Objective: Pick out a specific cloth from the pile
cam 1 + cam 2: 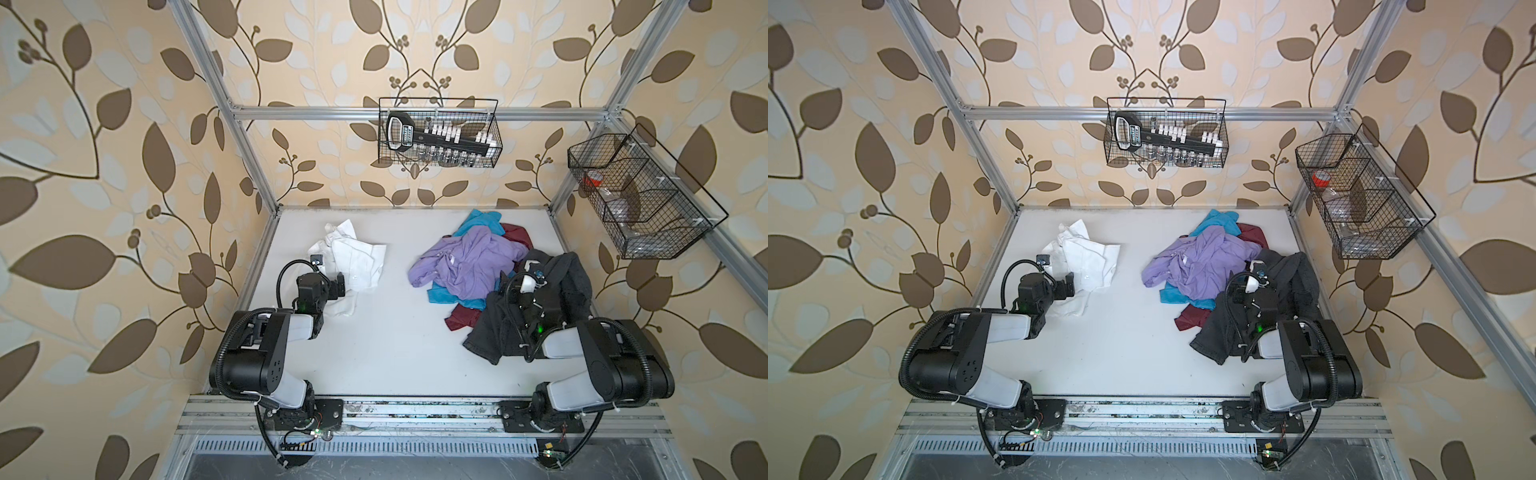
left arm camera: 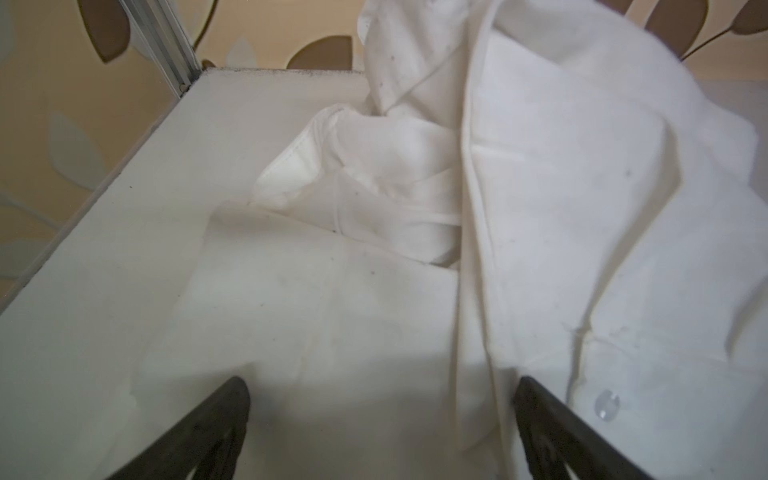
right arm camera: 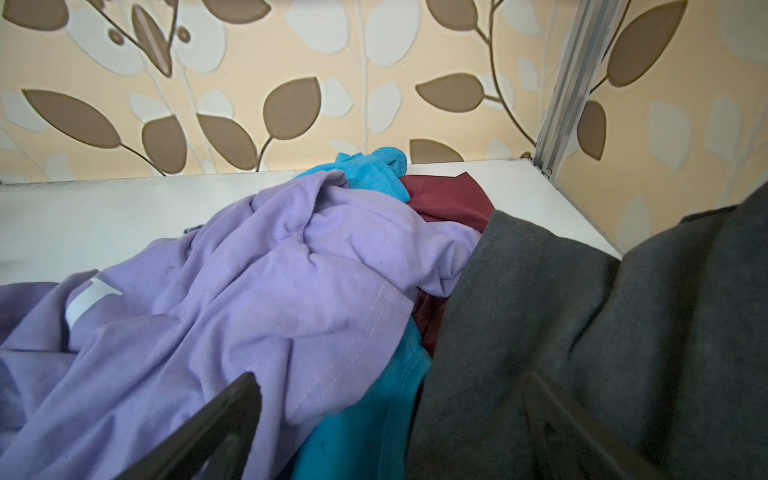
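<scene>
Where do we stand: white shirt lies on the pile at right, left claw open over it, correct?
No. The white shirt lies alone on the left, apart from the pile, as both top views show. The left claw is open over it.

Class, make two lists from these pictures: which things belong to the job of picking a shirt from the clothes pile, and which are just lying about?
Job: white shirt, pile, left claw.
Lying about: back basket, side basket.

Wire basket (image 1: pixel 384 154) on wall — small bottles and a black device inside.
</scene>
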Motion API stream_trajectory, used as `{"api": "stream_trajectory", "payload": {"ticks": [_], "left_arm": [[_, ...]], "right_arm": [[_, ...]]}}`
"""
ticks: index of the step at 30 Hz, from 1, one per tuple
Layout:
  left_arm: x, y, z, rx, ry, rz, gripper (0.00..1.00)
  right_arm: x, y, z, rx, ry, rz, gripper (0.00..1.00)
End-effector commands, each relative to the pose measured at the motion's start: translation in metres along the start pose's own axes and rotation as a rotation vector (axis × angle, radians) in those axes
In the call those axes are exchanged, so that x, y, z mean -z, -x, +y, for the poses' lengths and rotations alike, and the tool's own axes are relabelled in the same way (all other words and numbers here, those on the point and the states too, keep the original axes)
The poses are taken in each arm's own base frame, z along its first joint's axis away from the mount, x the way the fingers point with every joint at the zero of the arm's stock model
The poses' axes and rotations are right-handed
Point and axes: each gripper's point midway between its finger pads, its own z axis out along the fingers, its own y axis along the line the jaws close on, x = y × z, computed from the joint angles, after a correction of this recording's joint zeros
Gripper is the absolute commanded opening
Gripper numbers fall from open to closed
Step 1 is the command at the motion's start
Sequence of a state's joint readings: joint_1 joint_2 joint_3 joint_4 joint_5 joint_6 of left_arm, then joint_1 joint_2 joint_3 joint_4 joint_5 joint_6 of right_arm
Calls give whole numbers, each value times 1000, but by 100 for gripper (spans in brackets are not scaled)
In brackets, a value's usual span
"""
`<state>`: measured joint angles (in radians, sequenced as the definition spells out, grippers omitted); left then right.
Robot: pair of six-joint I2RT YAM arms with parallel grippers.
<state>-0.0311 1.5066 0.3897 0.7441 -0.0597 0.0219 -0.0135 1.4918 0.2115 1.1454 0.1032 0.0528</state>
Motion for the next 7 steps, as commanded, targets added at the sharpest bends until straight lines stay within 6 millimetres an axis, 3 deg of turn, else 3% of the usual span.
{"api": "stream_trajectory", "payload": {"ticks": [1,7], "left_arm": [[1,1,-4,12,-24,5,99],[1,1,-3,13,-22,5,99]], "right_arm": [[-4,4,2,-16,13,-5,99],[-4,4,2,-15,13,-4,100]]}}
